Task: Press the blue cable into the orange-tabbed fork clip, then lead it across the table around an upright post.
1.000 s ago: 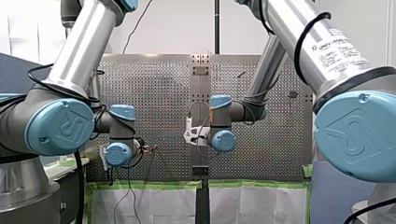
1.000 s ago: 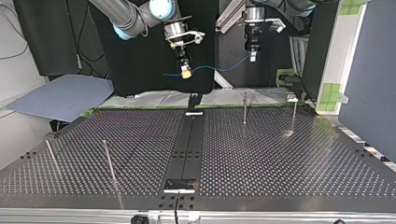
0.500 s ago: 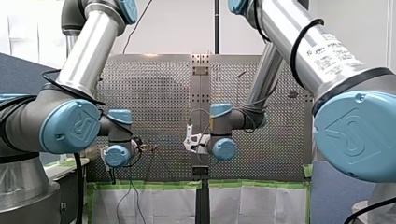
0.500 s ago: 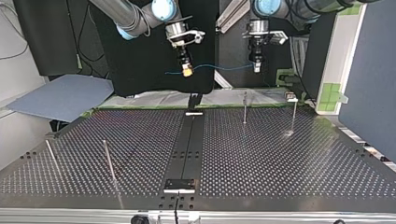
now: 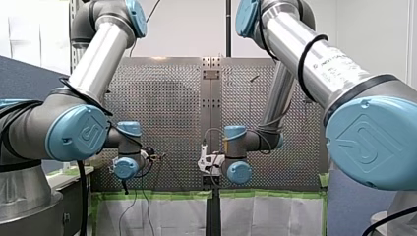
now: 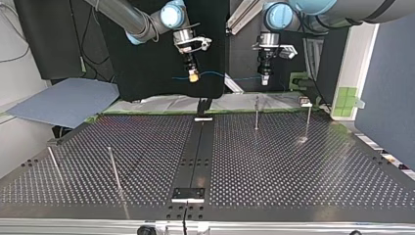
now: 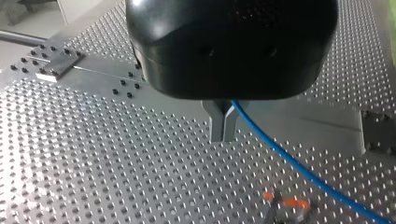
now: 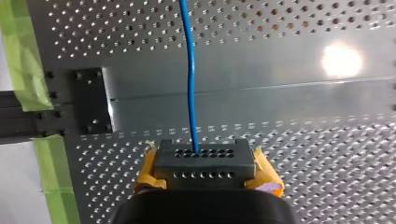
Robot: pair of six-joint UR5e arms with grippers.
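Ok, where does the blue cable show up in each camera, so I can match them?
Front view: too thin to make out.
Top view: the blue cable hangs between my right claw and my left claw, above the table's far edge.
Left wrist view: it leaves my left claw and passes the orange clip.
Right wrist view: it runs straight ahead from my right claw.
Shared landmark: the table's plain centre strip.

My right arm bears a small, barely legible Universal Robots label.
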